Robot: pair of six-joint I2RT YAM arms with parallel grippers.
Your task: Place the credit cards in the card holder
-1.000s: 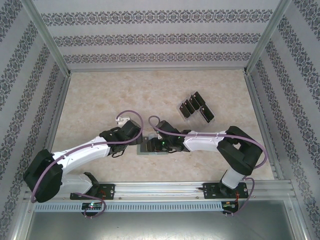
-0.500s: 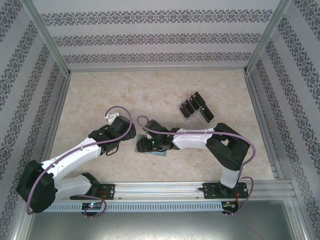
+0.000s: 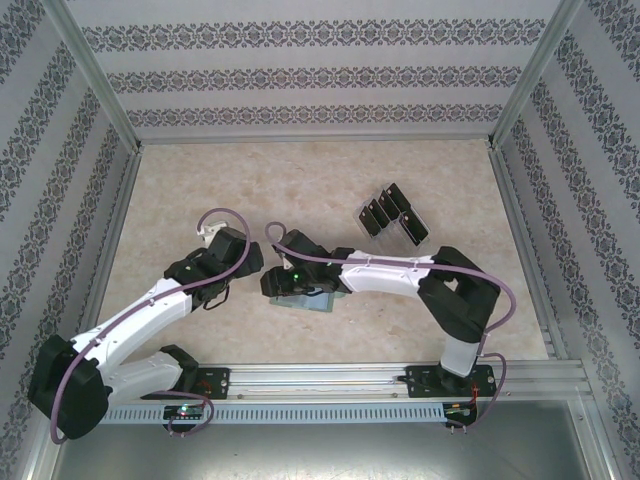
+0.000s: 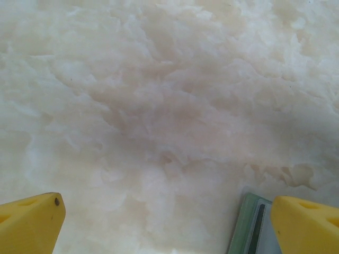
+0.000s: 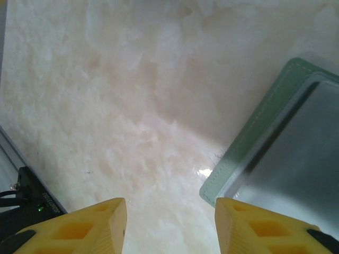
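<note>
My left tool (image 4: 167,227) gapes wide and my right tool (image 5: 172,225) stands half apart, both empty. The card holder (image 5: 249,143) lies beneath the right one, with the credit cards (image 3: 392,212) off toward 1 o'clock. A careless move could drag the holder askew.

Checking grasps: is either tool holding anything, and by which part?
Nothing is held: left tool and right tool gape over bare table, wallet beside them.
</note>
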